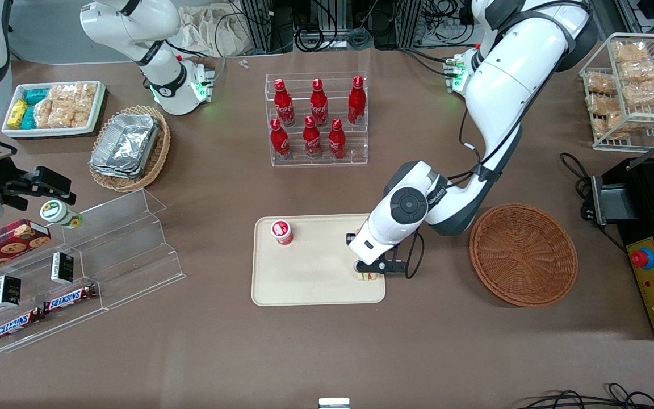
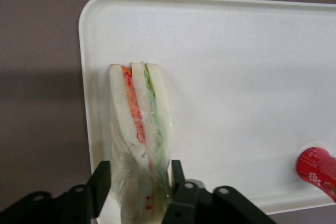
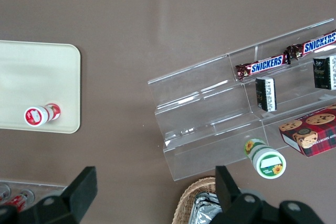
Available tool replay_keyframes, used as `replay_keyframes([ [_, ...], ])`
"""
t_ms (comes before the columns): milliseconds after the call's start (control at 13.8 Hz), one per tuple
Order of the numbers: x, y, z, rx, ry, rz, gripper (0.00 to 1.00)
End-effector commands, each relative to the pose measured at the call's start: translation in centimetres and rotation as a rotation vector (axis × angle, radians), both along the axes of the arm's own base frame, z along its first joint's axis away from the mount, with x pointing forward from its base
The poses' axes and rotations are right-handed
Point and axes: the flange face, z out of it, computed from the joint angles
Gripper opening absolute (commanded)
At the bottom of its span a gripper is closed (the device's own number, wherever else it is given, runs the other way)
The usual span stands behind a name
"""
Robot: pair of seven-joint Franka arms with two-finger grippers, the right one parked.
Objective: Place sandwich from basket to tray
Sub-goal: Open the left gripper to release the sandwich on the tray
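The sandwich [image 2: 139,108] is a wrapped wedge of white bread with orange and green layers. It lies over the cream tray [image 2: 236,77], close to the tray's edge. My left gripper [image 2: 140,169] has one black finger on each side of the sandwich, both against the wrap. In the front view the gripper [image 1: 369,271] is low over the tray [image 1: 315,287], at the end nearest the basket. Only a sliver of the sandwich [image 1: 367,277] shows under it. The reddish-brown wicker basket [image 1: 523,255] stands empty beside the tray, toward the working arm's end.
A small red bottle with a white cap [image 1: 283,232] lies on the tray, toward the parked arm's end. A clear rack of red cola bottles [image 1: 317,119] stands farther from the front camera. A black box with a red button [image 1: 653,278] sits beside the basket.
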Motion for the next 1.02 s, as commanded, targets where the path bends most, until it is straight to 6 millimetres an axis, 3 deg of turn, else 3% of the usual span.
replay_keyframes([
  [0, 0.3, 0.3, 1.4, 0.018, 0.0, 0.031, 1.0],
  [290, 0.3, 3.7, 9.5, 0.128, 0.038, 0.025, 0.99],
  [581, 0.1, 10.3, 19.0, 0.206, 0.043, -0.017, 0.99],
  [944, -0.1, 18.8, 27.1, 0.258, 0.017, -0.062, 0.99],
])
